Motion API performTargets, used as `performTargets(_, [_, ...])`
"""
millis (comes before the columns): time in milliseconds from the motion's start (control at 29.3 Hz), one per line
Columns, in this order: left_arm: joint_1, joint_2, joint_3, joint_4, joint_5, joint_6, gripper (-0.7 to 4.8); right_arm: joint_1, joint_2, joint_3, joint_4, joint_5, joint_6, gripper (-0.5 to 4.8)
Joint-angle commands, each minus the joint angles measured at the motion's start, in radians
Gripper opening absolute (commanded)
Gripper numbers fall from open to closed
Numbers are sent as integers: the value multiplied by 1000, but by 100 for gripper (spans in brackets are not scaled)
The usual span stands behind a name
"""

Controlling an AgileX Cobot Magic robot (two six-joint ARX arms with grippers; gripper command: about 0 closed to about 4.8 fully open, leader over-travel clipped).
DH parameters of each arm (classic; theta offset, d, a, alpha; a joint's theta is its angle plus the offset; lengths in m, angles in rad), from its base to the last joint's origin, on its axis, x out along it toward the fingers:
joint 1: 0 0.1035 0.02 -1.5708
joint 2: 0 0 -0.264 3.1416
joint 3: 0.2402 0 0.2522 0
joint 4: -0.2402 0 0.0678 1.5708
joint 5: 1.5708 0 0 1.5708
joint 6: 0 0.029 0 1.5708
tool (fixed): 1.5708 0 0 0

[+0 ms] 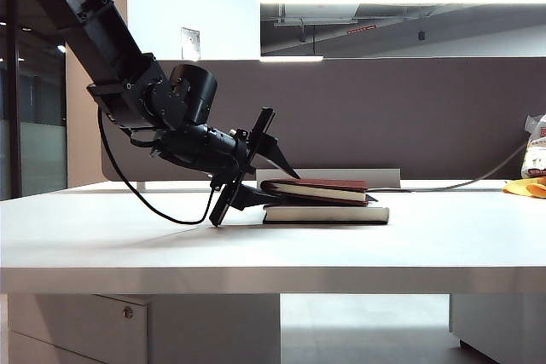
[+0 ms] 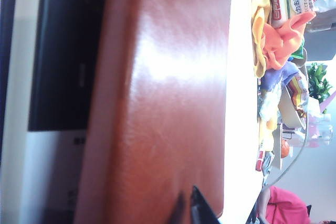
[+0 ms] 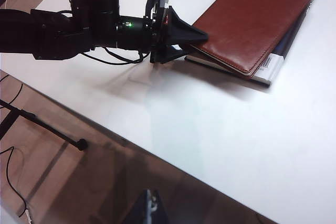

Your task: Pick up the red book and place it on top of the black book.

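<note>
On the table (image 1: 128, 236), the red book (image 1: 314, 190) already lies on the black book (image 1: 326, 214), though its near end looks propped a little above it, and it sits skewed, overhanging one edge. The left gripper (image 1: 290, 187) is at that raised end, one finger above the cover and one beneath, jaws parted wider than the book's thickness; whether either finger touches the cover cannot be told, but the grip looks loosened, not clamped. The right gripper (image 3: 149, 211) hangs well apart, above the table's near edge; only its tip shows, its jaws shut on nothing.

The step in hand appears to be the release. Done well, the jaws would spread enough that the lower finger clears the cover, then slide straight back along the book's plane, low and slow, so the red book settles flat without being dragged off the stack.
</note>
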Motion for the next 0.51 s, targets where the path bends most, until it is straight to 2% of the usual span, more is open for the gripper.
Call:
performTargets(34, [9, -14, 8, 3, 26, 36, 195, 0, -3, 7, 2, -6, 1, -6])
performTargets(171, [11, -18, 19, -43, 31, 94, 194, 1, -3, 7, 2, -6, 1, -6])
performTargets(342, [15, -18, 107, -256, 7, 261, 195, 9, -3, 7, 1, -5, 2, -6])
performTargets(513, [15, -18, 199, -396, -24, 366, 195, 21, -3, 6, 1, -5, 1, -6])
